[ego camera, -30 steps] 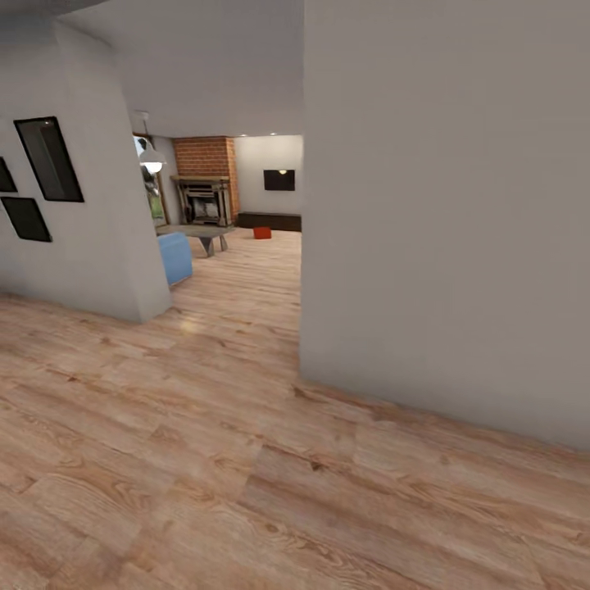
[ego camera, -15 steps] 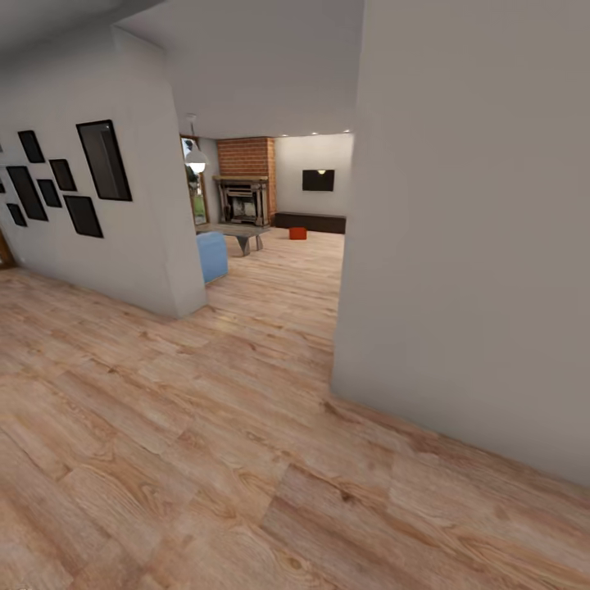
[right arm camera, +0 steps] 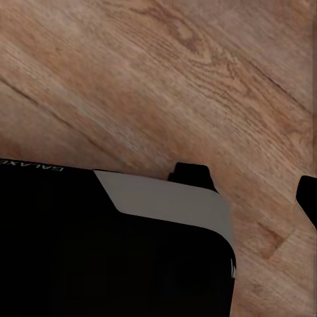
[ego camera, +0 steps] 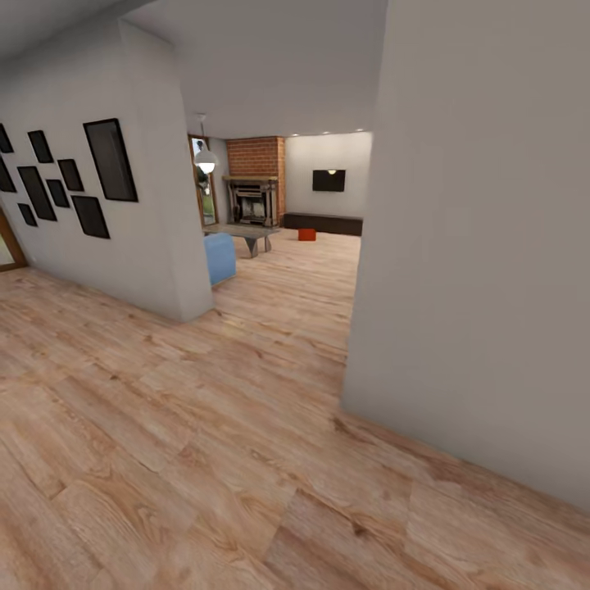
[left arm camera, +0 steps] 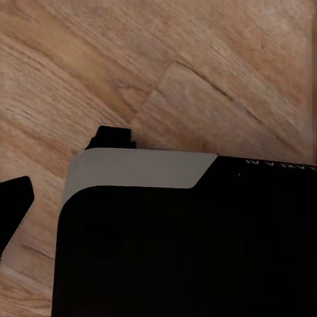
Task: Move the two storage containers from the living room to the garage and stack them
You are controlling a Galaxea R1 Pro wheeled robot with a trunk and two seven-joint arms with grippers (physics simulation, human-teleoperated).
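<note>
One orange-red storage container [ego camera: 306,234] sits far off on the light wood floor of the living room, in front of a low dark cabinet [ego camera: 323,223] under the wall TV [ego camera: 329,180]. In the left wrist view my left gripper [left arm camera: 63,172] hangs over wood planks beside my dark body, its two black fingertips [left arm camera: 112,137] apart with nothing between them. My right gripper [right arm camera: 249,188] hangs the same way, open and empty. The garage is out of view.
A grey wall [ego camera: 483,270] stands close on the right, its corner edging the passage. On the left, a wall with black frames [ego camera: 90,205] ends at a corner. Beyond lie a blue sofa [ego camera: 220,257], a table [ego camera: 246,235] and a brick fireplace [ego camera: 256,176].
The whole head view has shifted, so the camera has moved: more of the framed wall shows on the left, and the living room opening now sits further right and slightly nearer.
</note>
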